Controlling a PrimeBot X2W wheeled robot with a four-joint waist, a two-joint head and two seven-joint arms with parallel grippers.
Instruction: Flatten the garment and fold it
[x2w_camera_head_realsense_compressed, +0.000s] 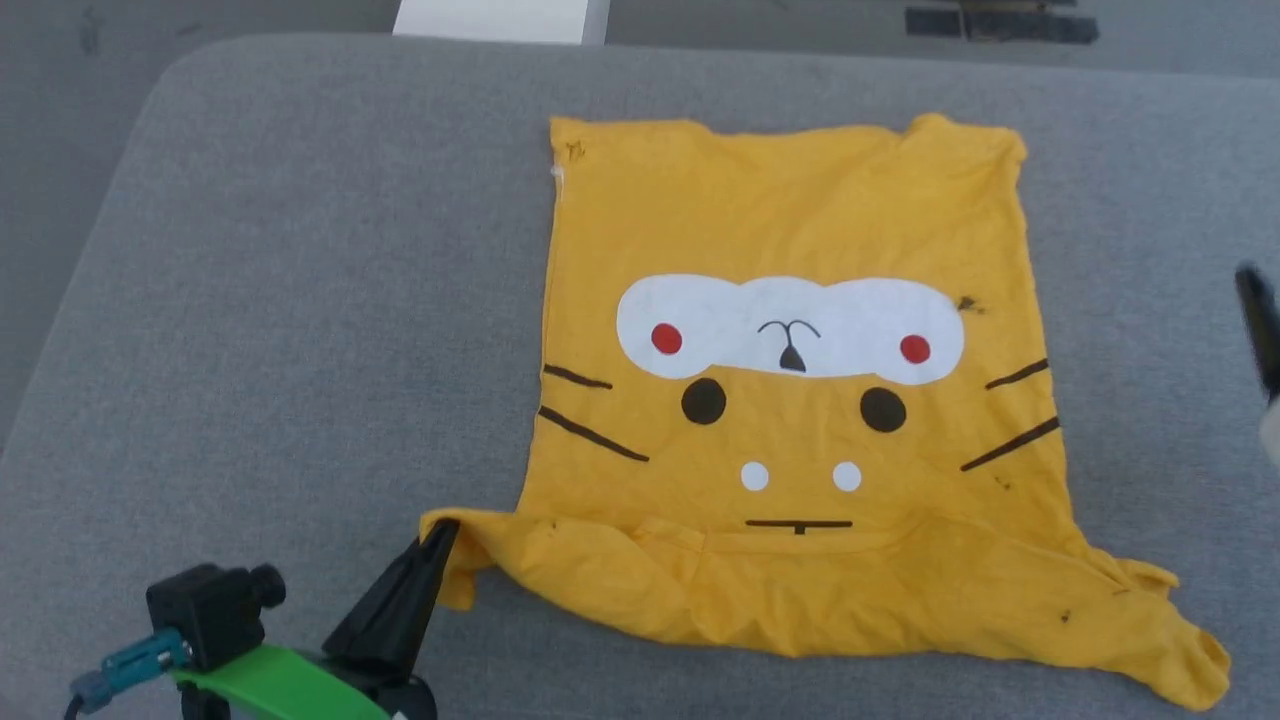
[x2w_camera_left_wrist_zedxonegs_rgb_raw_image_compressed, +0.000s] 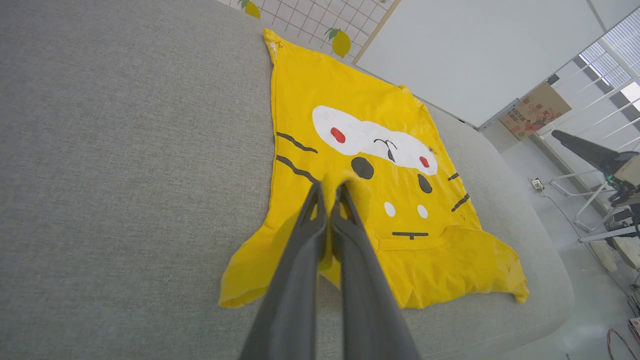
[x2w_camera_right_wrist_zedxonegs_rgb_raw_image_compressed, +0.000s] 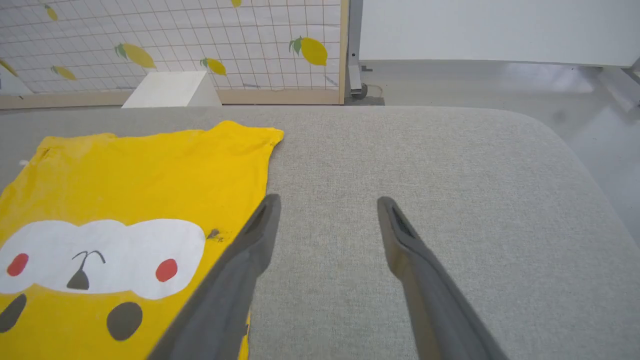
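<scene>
While the right end effector, cropped and blurred in head view, gaped empty, the left end effector pinched the garment, lying lengthwise, hem away.

Mustard-yellow T-shirt: one.
Printed on it:
- white patch, one
- red dots, two
- black eyes, two
- small white dots, two
- whisker lines, four, two per side
- nose, one
- mouth line, one

Grey upholstered pad: one.
Grippers: two, namely left gripper and right gripper, two dark fingers apiece.
White box: one.
Cardboard box: one.
Lemon-printed grid screen: one.
</scene>
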